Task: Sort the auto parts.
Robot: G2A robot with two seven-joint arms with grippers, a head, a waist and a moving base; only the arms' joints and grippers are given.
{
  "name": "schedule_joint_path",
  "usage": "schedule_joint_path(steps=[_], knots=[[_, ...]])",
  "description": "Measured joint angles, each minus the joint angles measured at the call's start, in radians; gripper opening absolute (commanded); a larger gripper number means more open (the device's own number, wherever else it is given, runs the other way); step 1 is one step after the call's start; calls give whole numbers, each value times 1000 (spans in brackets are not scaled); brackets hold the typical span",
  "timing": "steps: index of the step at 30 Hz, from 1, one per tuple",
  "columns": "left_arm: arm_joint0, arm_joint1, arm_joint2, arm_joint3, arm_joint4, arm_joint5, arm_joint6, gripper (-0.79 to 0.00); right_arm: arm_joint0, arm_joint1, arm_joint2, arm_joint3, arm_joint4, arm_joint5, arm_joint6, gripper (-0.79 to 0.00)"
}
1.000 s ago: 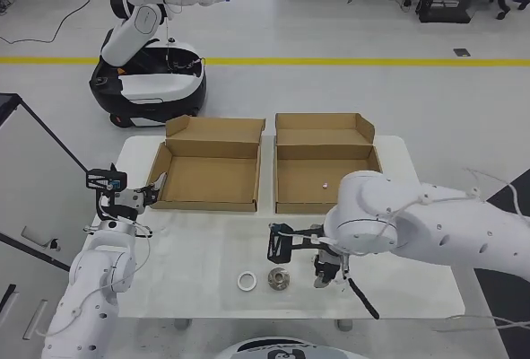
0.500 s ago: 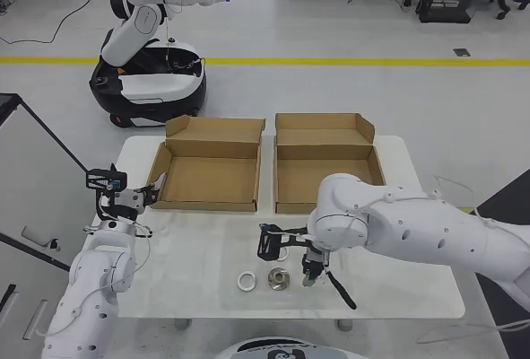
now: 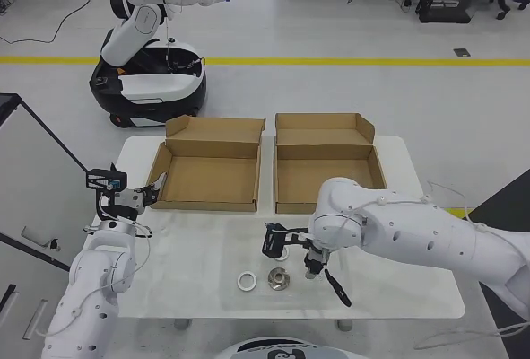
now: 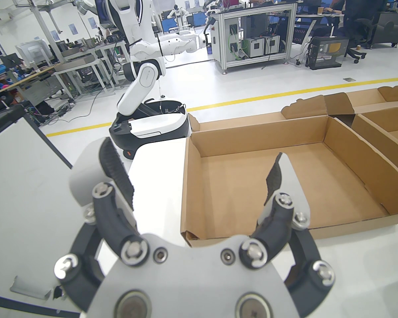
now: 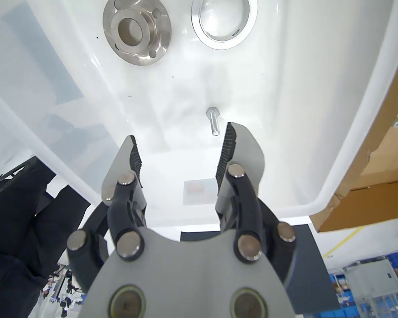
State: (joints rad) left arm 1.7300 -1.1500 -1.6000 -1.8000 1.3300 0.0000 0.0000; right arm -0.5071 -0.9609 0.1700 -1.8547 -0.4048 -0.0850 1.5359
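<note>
The right gripper [image 5: 180,140] hangs over the table [image 5: 285,100] with its jaws spread and nothing between them. A small bolt [image 5: 213,121] lies just past the tip of one finger [image 5: 230,140], nearly in line with that pad and off the centre of the gap. Farther ahead of the jaws sit a steel flange [image 5: 136,31] and a bright ring [image 5: 224,10], side by side and apart from each other. The right box [image 5: 378,173] is off to the bolt-side finger's flank.

From where I stand, the risk is that offset. If the gripper drops straight down, that finger may land on the bolt's shank rather than beside it. The bolt is round and the tabletop glossy, so a nudge could send it rolling away, perhaps toward the flange. A pinch near one end could also squirt it out.

The left gripper [image 4: 192,163] is likewise spread and empty, poised just short of the near corner of the left box [image 4: 285,180].

Compared with a second ago, the right arm's bulk has swung in toward the parts, while its gripper has come down closer to the table. The left arm, flange and ring sit as they did.
</note>
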Motion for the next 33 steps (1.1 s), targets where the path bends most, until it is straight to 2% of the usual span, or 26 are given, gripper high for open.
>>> schedule_joint_path(steps=[3, 16, 33], knots=[[0, 0, 0, 0, 0, 0, 0, 0, -11, -1, 0, 9, -20, 13, 0, -400], [0, 0, 0, 0, 0, 0, 0, 0, -29, 4, 0, -9, -121, 107, 0, -413], [0, 0, 0, 0, 0, 0, 0, 0, -79, -16, 24, 44, -168, 100, -13, -437]])
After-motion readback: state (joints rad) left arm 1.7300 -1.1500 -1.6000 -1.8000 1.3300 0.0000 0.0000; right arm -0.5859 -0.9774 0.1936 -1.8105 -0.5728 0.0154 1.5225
